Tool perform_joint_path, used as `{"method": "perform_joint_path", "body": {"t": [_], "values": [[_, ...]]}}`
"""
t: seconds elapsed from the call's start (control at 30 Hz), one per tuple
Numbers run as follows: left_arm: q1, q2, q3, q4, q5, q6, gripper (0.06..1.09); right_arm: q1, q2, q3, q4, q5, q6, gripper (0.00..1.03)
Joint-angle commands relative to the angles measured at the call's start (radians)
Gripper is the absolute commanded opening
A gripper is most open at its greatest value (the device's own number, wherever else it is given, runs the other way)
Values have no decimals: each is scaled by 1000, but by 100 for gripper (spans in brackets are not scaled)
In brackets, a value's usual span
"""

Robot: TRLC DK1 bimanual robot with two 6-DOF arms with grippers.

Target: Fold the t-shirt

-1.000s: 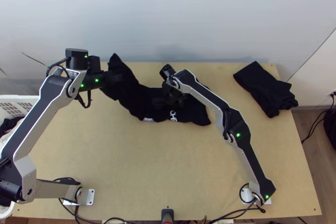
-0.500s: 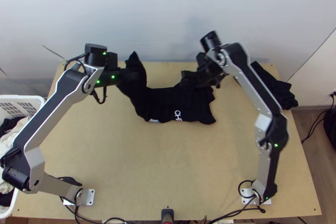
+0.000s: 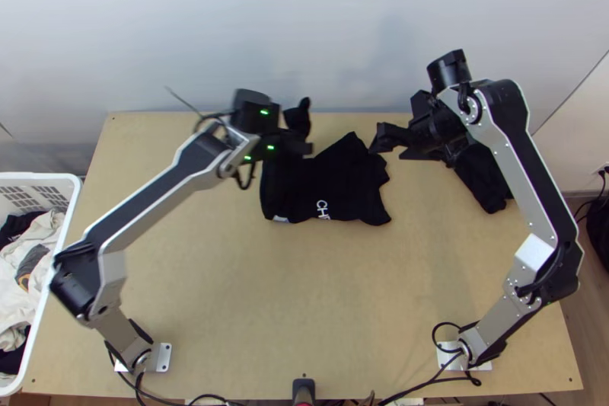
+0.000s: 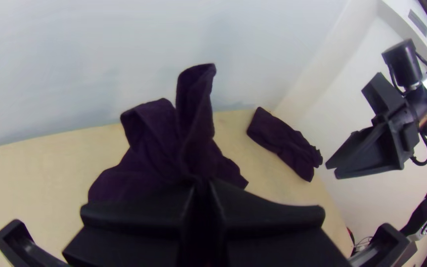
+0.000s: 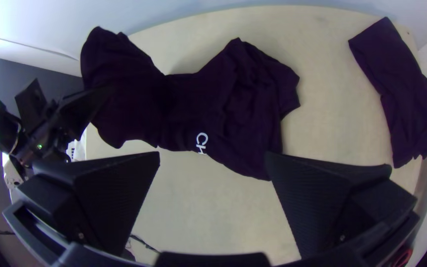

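In the top view, my left gripper [image 3: 303, 148] is over the left part of the black t-shirt [image 3: 342, 185], which lies bunched on the table, white lettering facing up. The left wrist view shows my left gripper [image 4: 202, 190] shut on a raised part of the t-shirt [image 4: 159, 168], with cloth standing up beyond its fingertips. To the right of the t-shirt, above the table, my right gripper [image 3: 378, 139] holds nothing. In the right wrist view my right gripper [image 5: 213, 155] is open, its fingers wide apart, the t-shirt [image 5: 253, 113] lying beyond them.
Another dark folded garment [image 3: 483, 177] lies at the table's back right, partly under the right arm in the top view. A white basket [image 3: 65, 231] of clothes stands off the table's left edge. Bare wood of the table [image 3: 304, 292] spans its near half.
My left gripper has moved right, carrying the raised left part of the t-shirt toward the rest. The right gripper has left the t-shirt, rising and moving away to the right.
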Motion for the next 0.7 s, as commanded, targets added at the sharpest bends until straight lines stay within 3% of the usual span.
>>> {"method": "perform_joint_path", "body": {"t": [0.0, 0.67], "values": [[-104, 163, 67, 84, -74, 7, 10, -43, -48, -72, -2, -2, 3, 99], [-233, 527, 374, 79, -146, -15, 12, -85, -45, -110, 6, -19, 20, 99]]}}
